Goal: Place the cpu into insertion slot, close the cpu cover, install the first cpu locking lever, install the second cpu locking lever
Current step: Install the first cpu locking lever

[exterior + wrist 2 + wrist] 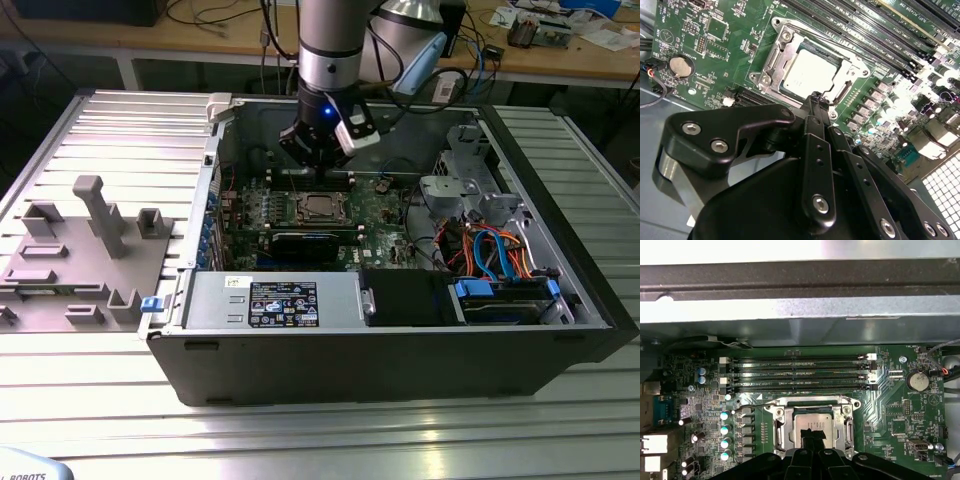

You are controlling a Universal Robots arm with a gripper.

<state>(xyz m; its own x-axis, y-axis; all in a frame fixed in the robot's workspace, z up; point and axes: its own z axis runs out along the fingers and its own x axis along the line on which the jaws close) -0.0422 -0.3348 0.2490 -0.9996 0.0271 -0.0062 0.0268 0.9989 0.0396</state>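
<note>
The cpu, a dull silver square, lies flat in the insertion slot on the green motherboard. The cpu cover, a silvery frame, lies down around the chip's edges. One thin wire lever sticks out from the socket's side; I cannot tell whether the other is latched. My gripper hangs just above the socket's edge with its black fingers pressed together and nothing between them. In the first wrist view the gripper overlaps the cpu. In the exterior view the gripper stands over the socket.
The board sits deep in an open computer case with metal walls all round. Long black memory slots lie beside the socket. A coin battery, capacitors, a drive cage and coloured cables crowd nearby.
</note>
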